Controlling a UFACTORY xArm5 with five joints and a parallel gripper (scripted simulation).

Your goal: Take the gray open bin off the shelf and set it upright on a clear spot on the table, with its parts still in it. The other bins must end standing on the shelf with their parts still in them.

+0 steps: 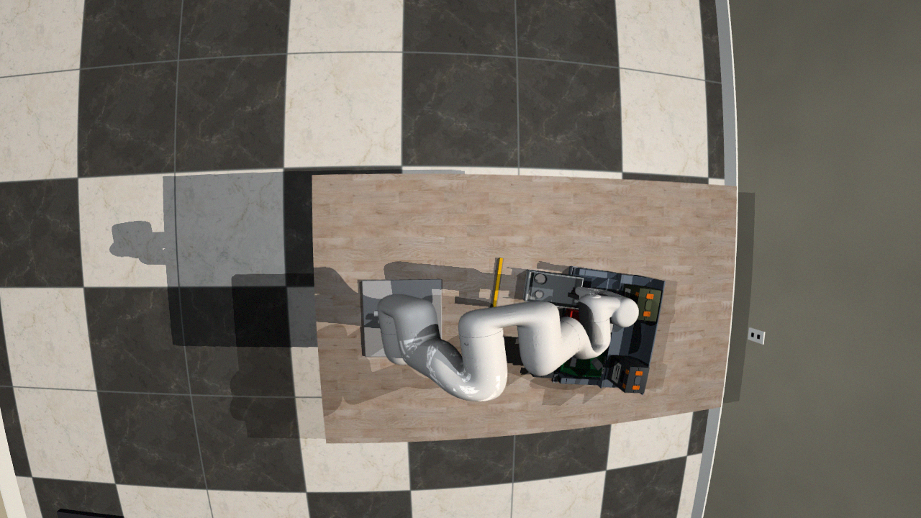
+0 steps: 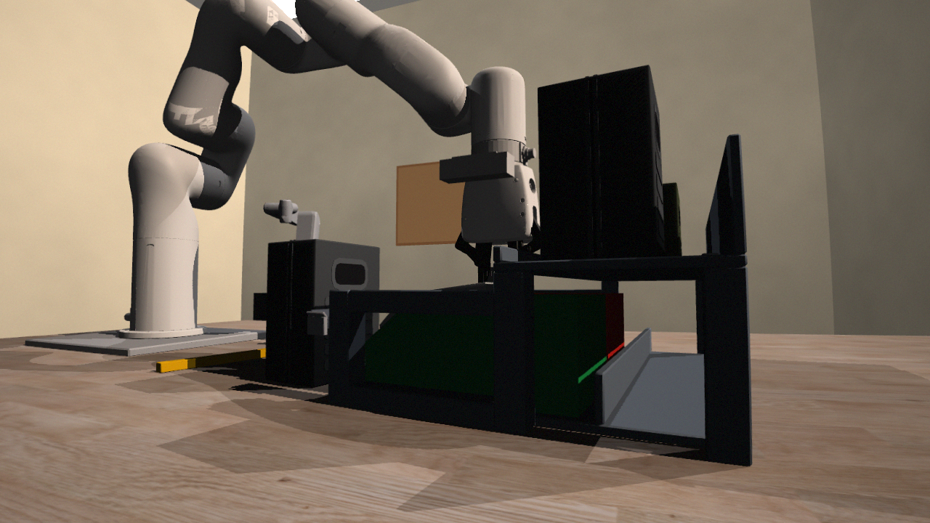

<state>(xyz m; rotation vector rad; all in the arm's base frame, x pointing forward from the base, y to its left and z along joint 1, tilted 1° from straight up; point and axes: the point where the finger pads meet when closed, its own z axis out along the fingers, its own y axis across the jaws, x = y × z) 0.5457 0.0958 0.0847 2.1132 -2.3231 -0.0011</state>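
The gray open bin (image 1: 547, 286) stands upright at the end of the dark shelf (image 2: 533, 338) nearest the robot base; in the side view (image 2: 325, 292) a pale part (image 2: 296, 219) sticks up out of it. My gripper (image 2: 499, 252) points straight down at the edge of the shelf's upper level, at the gray bin's right end, with its fingers down at the bin's rim. Its fingers are partly open, their tips are hidden behind the shelf rail, and I see nothing between them. From above, the wrist (image 1: 619, 312) hides the gripper.
A tall black bin (image 2: 598, 162) stands on the upper level right beside the gripper. A green bin (image 2: 455, 351) and a red one (image 2: 614, 322) sit on the lower level. Bins with orange parts (image 1: 649, 301) are at the far end. A yellow bar (image 1: 496, 282) lies on the table.
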